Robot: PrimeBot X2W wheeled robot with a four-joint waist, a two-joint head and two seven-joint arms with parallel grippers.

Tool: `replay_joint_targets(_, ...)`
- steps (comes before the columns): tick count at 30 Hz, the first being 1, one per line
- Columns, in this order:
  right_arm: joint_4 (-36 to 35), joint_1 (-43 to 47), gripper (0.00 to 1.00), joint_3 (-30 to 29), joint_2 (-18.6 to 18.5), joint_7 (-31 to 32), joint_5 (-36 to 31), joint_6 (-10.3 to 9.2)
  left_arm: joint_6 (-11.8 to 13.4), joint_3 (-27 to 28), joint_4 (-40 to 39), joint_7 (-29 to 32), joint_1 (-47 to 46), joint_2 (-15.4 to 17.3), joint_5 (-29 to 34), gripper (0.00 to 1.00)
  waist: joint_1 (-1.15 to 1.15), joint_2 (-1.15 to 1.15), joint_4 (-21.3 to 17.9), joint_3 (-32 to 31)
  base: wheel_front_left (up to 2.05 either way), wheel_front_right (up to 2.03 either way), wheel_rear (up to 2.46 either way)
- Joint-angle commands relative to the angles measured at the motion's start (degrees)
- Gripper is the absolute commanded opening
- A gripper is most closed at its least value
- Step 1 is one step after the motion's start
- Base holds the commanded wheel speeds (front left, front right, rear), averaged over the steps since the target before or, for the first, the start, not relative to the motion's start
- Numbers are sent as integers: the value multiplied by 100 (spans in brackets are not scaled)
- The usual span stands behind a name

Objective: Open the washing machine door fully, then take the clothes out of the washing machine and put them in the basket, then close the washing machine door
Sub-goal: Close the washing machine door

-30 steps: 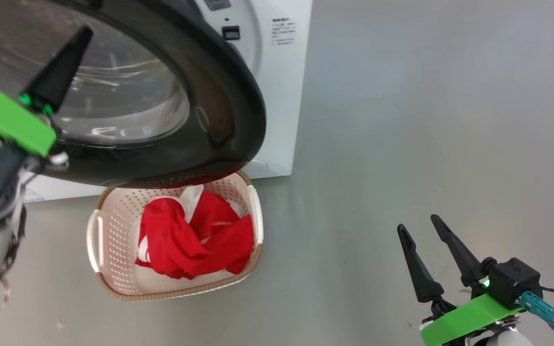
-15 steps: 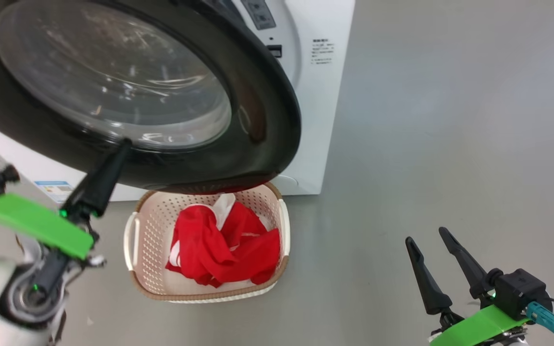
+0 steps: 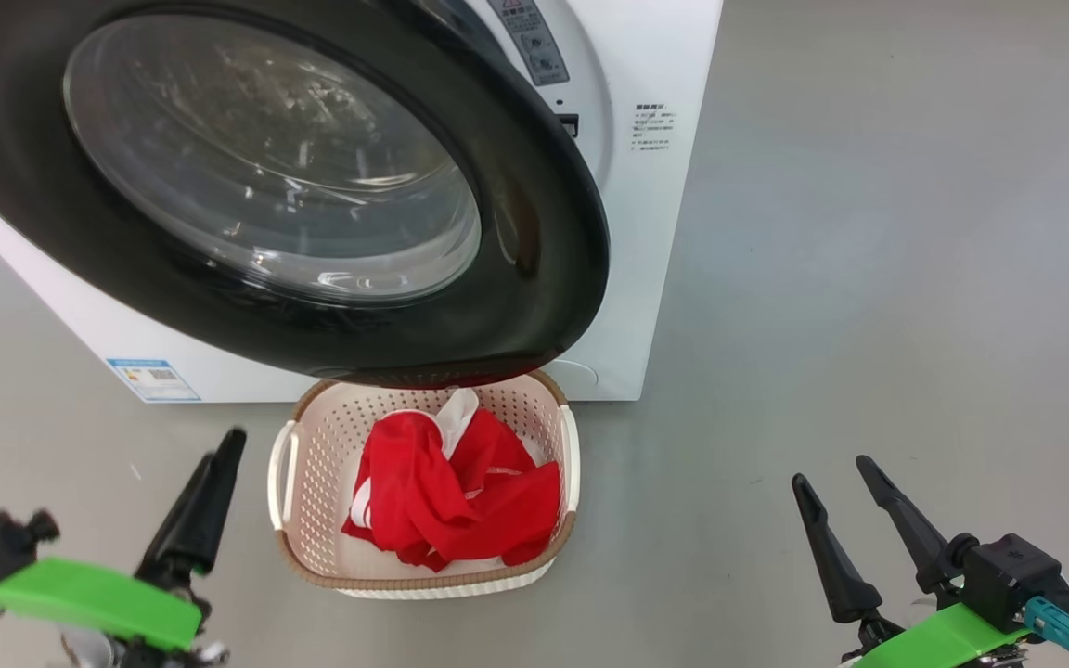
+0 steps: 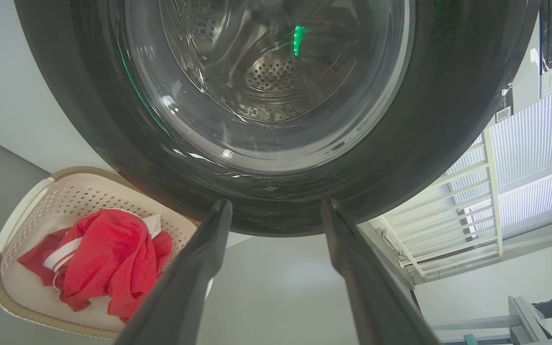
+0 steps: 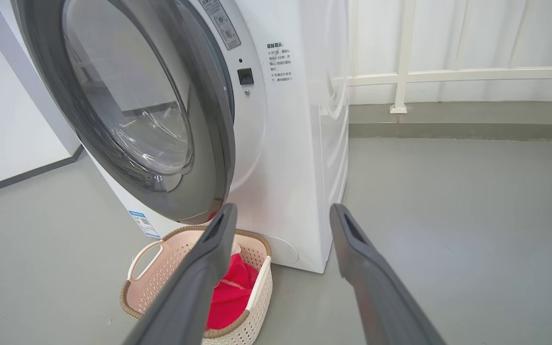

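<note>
1. Since a second ago the left gripper (image 3: 222, 447) has come down from the washing machine door (image 3: 275, 176) to low on the left, near the basket (image 3: 314, 436); its fingers, pressed together then, now stand spread with nothing between them; the head camera has shifted too.
2. The right gripper (image 3: 831, 468) sits low on the right over the grey floor (image 3: 869, 278), well apart from the basket; its fingers are spread and empty, as before.
3. The door's glossy black rim stands out from the front of the washing machine (image 3: 655, 232); it is open; the perforated drum shows through the glass in the left wrist view.
4. The basket stands on the floor at the machine's foot, its far edge under the door's lower rim in the head view.
5. The clothes (image 3: 451, 506) lie bunched inside the basket, red with white trim; a pale piece (image 3: 457, 413) pokes up on the machine side.
6. A blue label sticker (image 3: 152, 378) sits low on the machine's front, left of the basket.
</note>
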Motion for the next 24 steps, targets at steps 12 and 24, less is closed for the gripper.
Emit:
replay_joint_targets(12,-141,160,100,-71,-121,-37,34,35,-40,147,485,-478,576,101,769,100,0,0,-168,-38,0,0,0)
replay_joint_targets(24,-175,280,100,-353,-156,-37,26,35,-40,1395,737,-488,1098,-835,2917,100,0,0,-294,-79,0,0,0)
